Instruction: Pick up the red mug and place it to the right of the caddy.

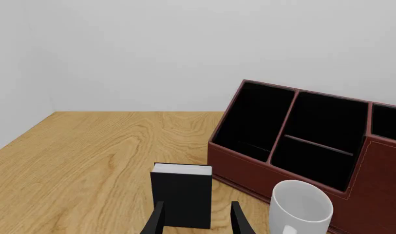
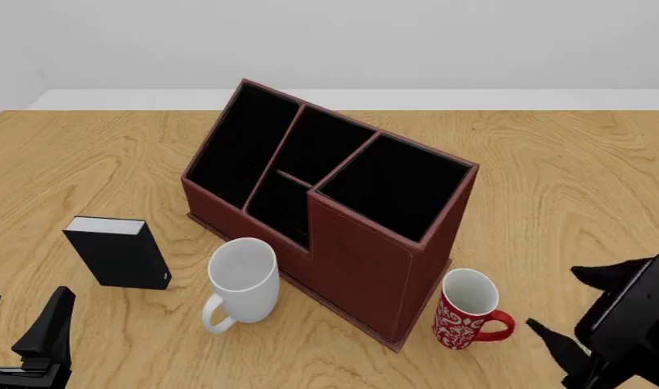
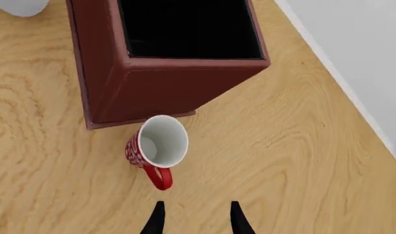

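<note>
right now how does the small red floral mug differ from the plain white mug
The small red floral mug is red with a white pattern; the plain white mug is all white and larger. The red mug stands by the dark red-brown caddy near its right front corner; the white mug stands left of that. Both are upright, empty, handled.

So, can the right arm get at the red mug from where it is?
Probably yes: the right gripper is open, the red mug stands upright just ahead, handle toward it, with bare table between; the caddy sits behind.
</note>
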You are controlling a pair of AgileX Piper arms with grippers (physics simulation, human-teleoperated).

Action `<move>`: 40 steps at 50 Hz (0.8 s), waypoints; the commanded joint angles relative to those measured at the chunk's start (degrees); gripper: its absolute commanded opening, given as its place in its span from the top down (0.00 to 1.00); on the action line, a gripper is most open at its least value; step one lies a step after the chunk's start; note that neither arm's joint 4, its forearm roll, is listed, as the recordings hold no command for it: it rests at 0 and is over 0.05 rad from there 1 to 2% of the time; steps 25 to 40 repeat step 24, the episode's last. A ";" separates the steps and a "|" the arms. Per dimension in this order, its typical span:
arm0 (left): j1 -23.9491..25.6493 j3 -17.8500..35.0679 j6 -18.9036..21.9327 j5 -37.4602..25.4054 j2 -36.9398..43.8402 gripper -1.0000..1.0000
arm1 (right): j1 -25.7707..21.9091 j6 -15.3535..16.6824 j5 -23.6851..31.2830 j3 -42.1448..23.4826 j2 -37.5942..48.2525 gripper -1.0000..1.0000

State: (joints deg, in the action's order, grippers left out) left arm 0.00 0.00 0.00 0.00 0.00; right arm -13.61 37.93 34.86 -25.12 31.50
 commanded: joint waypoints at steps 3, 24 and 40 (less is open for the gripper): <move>0.00 0.00 0.00 0.00 0.00 0.00 | 0.14 -2.94 23.39 -10.58 -20.21 0.00; 0.00 0.00 0.00 0.00 0.00 0.00 | 10.55 -31.76 35.04 -42.00 -31.50 0.00; 0.00 0.00 0.00 0.00 0.00 0.00 | 10.55 -31.76 35.04 -42.00 -31.50 0.00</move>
